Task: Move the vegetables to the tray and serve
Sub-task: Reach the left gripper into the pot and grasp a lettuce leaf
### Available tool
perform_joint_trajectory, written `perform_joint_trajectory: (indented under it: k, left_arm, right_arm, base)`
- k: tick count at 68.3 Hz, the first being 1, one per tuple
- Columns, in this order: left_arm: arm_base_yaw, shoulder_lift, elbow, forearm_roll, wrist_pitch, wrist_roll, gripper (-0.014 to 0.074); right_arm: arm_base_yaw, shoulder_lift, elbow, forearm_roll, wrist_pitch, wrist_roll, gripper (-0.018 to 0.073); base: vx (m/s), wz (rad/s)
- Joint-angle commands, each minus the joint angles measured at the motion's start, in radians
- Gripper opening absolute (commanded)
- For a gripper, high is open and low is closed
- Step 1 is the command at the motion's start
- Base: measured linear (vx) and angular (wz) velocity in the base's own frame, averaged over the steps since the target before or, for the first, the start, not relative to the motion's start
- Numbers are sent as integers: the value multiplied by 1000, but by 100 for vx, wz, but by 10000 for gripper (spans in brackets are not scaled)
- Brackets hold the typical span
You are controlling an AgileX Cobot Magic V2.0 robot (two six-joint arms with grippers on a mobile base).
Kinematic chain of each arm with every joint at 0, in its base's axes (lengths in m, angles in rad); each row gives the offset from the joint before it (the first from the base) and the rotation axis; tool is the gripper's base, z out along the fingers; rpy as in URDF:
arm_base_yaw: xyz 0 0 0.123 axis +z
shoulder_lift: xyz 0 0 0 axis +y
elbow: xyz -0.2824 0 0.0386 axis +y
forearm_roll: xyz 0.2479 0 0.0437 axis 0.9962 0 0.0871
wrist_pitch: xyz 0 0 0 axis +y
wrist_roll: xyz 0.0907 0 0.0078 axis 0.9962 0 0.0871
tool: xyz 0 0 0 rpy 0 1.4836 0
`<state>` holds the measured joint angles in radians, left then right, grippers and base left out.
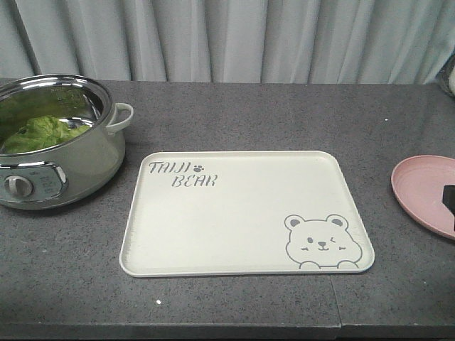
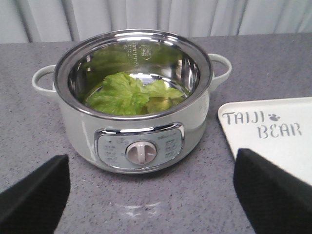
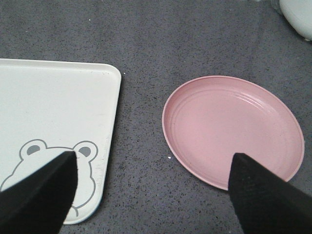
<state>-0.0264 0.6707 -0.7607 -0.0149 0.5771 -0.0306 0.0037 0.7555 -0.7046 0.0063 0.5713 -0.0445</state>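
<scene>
The bright green, ruffled lettuce leaves [image 2: 124, 95] were found lying in the bottom of the pale green electric pot with the polished steel rim [image 2: 80, 134], at the upper centre of the left wrist view. The leaves were spread roughly left to right across the pot floor, below the rim line.

The left gripper [image 2: 151, 155] was seen with its black fingers set wide apart and nothing between them. It was lined up squarely on the pot, with the leaves straight ahead of it and above it in the frame. No contact with pot or leaves was observed.

The right gripper [image 3: 155, 155] was likewise spread and empty. It was placed over the bare grey counter between the large cream-white rectangular plastic tray [image 3: 58, 102] and the round pink plate [image 3: 234, 129], with no lettuce in its view.

The left arm was judged the nearer to the leaves by a clear margin. A reach forward and down past the rim was judged necessary. The tray lay at the right edge of the left wrist view, just beside the pot, and nothing was seen on it.
</scene>
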Motion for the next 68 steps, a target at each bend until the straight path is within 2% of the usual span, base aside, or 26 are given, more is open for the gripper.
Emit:
perform_joint_trajectory:
  k: [1, 7, 15, 21, 29, 41, 55, 59, 68]
  left_arm:
    - [0, 19, -35, -34, -115, 2, 603]
    - [0, 89, -74, -32, -93, 44, 567]
    - [0, 231, -192, -32, 4, 96, 547]
    - [0, 345, -285, -25, 51, 97, 547]
    - [0, 496, -424, 27, 102, 96, 551]
    - [3, 750, -668, 46, 232, 96, 564]
    - [49, 1002, -953, 28, 401, 99, 563]
    - [51, 1070, -1016, 10, 438, 128, 563]
    - [51, 1165, -1108, 9, 463, 149, 563]
  right_arm:
    - [-6, -2, -29, -6, -62, -8, 568]
    - [-6, -2, -29, -6, -62, -8, 544]
    - [-6, -2, -29, -6, -62, -8, 518]
    - [-6, -2, -29, -6, -62, -8, 504]
    - [-6, -2, -29, -6, -62, -8, 496]
    - [-6, -2, -29, -6, -62, -5, 493]
    - [-6, -2, -29, -6, -62, -5, 493]
    - [-6, -2, -29, -6, -62, -5, 493]
    - [-6, -2, -29, -6, -62, -5, 493]
  base:
    - [0, 0]
    - [0, 0]
    - [0, 0]
    - [0, 0]
    - [0, 0]
    - [0, 0]
    - [0, 0]
    - [0, 0]
    - [0, 0]
